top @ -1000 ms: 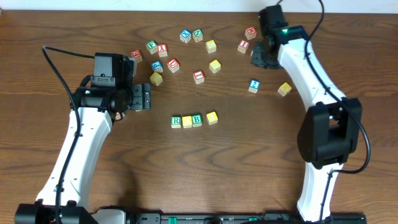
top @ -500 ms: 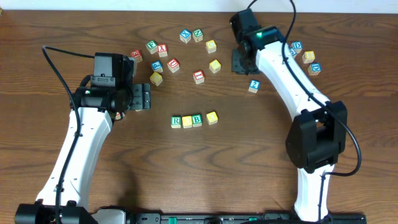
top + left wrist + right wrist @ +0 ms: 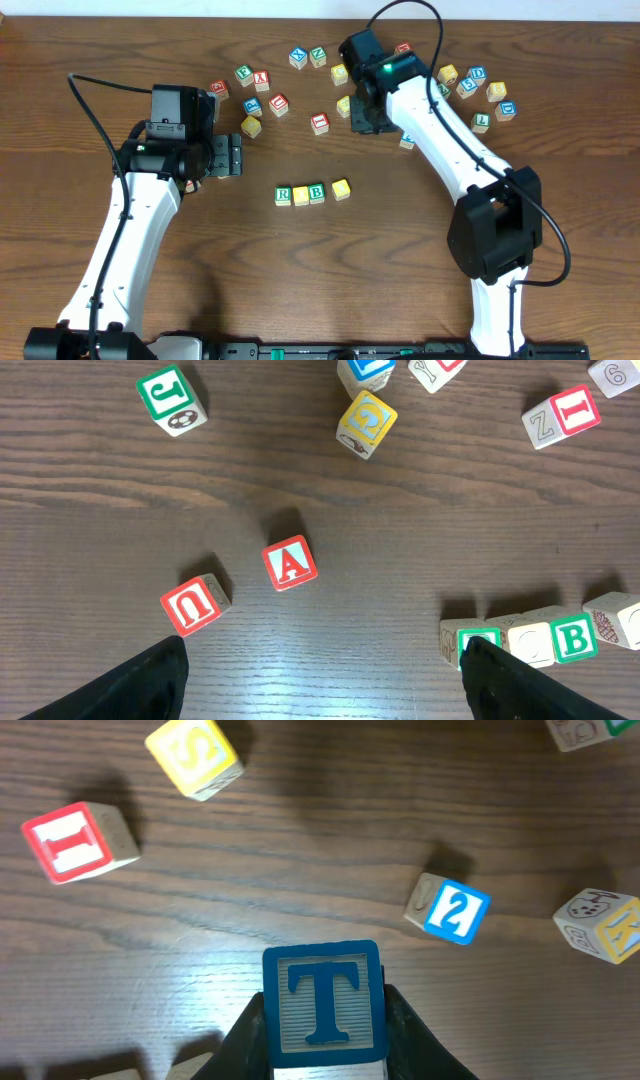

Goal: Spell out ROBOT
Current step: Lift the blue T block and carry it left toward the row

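Note:
A row of cubes lies mid-table: green R [image 3: 283,195], a yellow-topped cube [image 3: 300,196], green B [image 3: 317,193] and a second yellow-topped cube [image 3: 341,189] a little apart at the right end. My right gripper [image 3: 323,1032] is shut on the blue T cube [image 3: 323,1003], which faces the wrist camera; overhead, that gripper [image 3: 365,112] hovers behind the row and hides the cube. My left gripper [image 3: 232,157] stands open and empty left of the row. In the left wrist view its right finger [image 3: 500,685] covers part of the R cube [image 3: 468,641], beside a yellow-topped cube.
Loose cubes lie around: red I [image 3: 319,123], blue 2 [image 3: 450,910], a yellow S [image 3: 195,755], red A [image 3: 290,563] and red U [image 3: 193,605] close to the left gripper. More cubes cluster at back left [image 3: 255,85] and back right [image 3: 480,90].
The right arm has swung left along the back of the table, from the far right to just behind the row, still shut. The left arm has not moved.

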`<action>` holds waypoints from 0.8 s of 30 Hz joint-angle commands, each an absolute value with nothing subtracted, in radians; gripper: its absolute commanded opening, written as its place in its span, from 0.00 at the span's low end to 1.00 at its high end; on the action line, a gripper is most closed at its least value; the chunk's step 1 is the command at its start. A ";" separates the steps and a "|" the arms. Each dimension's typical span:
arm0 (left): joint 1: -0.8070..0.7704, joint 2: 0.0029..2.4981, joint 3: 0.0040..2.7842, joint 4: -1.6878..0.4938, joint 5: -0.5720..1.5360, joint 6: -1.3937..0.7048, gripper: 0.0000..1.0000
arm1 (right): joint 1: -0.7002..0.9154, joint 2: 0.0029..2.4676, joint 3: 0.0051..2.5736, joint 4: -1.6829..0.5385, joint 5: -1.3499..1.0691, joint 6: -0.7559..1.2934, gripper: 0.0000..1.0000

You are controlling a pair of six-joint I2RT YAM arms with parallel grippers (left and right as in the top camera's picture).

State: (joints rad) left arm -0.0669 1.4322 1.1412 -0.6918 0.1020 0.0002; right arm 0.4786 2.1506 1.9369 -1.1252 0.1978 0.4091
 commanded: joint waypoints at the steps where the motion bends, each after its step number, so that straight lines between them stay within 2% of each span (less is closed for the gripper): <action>1: -0.062 1.422 1.131 -0.691 0.094 0.004 0.86 | 0.499 2.140 1.949 -1.122 0.211 0.422 0.09; 24: -0.062 1.422 1.131 -0.691 0.094 0.003 0.86 | 0.554 2.137 1.735 -1.005 0.174 0.456 0.08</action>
